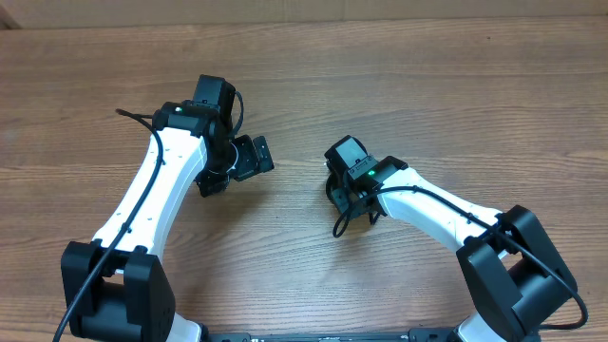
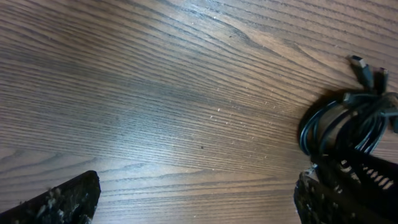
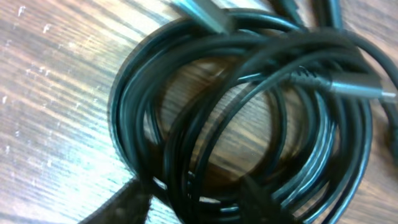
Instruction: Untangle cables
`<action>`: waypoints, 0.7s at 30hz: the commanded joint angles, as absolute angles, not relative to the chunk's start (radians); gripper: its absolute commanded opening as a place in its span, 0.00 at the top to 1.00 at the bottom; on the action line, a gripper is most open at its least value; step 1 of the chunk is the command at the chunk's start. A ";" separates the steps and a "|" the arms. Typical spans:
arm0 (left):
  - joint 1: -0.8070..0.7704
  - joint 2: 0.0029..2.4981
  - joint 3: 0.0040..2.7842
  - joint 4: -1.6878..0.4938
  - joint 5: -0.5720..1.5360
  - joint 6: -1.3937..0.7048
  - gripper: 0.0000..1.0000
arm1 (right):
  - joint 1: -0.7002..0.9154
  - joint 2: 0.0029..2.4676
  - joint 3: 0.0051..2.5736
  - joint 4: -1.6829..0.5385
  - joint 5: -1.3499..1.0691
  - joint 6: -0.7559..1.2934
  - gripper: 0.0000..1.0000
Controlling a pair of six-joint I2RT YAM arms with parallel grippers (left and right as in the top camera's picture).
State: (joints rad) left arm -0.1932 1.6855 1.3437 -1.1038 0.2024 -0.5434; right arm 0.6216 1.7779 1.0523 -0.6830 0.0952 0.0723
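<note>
1 coiled bundle of cables point(image 3: 140, 124); 2 arms point(image 1: 152, 180); 1 table point(image 1: 380, 57)

Overhead isn't much help here. The right gripper point(image 1: 340, 197) sits right on top of the cables point(image 1: 336, 225), so only 1 short strand pokes out and the rest of the bundle is hidden, gripper fingers included. Both arm bases point(image 1: 114, 290) run off the bottom edge.

The right wrist view is super close and blurry. The coil spills past the top, right and bottom edges, and the 2 fingers point(image 3: 121, 208) are just dark smudges. Can't tell if they're pinching a strand. The plug point(image 3: 357, 87) is too smeared to name its type.

The left wrist view crops the bundle at the right edge, and the fingers point(image 2: 59, 202) of the left gripper point(image 2: 199, 193) get clipped by the bottom edge.
</note>
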 commanded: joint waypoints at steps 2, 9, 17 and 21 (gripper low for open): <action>-0.197 1.694 1.357 -1.106 0.212 -0.519 0.00 | 0.617 1.781 1.073 -0.711 0.071 0.081 0.92; -0.198 1.694 1.357 -1.101 0.262 -0.498 0.00 | 0.618 1.779 1.267 -0.826 -0.104 0.144 0.96; -0.197 1.694 1.357 -1.058 0.725 -0.202 0.00 | 0.617 1.771 1.593 -0.991 -0.366 0.241 0.96; -0.197 1.694 1.357 -1.053 0.723 -0.213 0.00 | 0.610 1.767 1.675 -1.044 -0.390 0.311 0.96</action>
